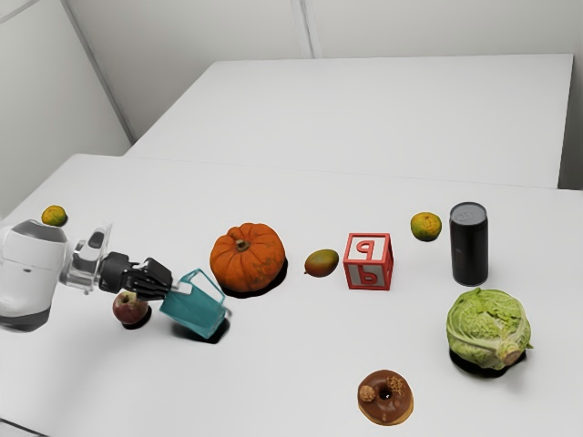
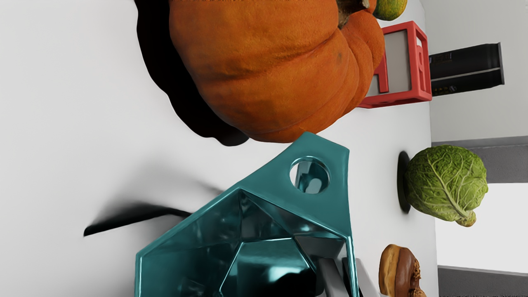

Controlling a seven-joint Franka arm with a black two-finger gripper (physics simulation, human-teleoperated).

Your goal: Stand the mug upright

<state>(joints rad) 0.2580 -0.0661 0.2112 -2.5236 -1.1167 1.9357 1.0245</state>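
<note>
With the pincer (image 1: 178,286), clenches the mug (image 1: 194,312) by its wall, near the pumpkin (image 1: 248,259); holds it tilted, with righting and release apparently left.

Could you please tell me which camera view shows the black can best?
The exterior view: the black can stands whole there, with top and side visible. In the wrist view, the red-framed block hides its base.

The exterior view's white desk (image 1: 273,387) bears a block (image 1: 369,264), with pumpkin (image 1: 248,259) at its nine o'clock, can (image 1: 469,246) at three, cabbage (image 1: 488,330) at four, doughnut (image 1: 385,410) at six
</note>
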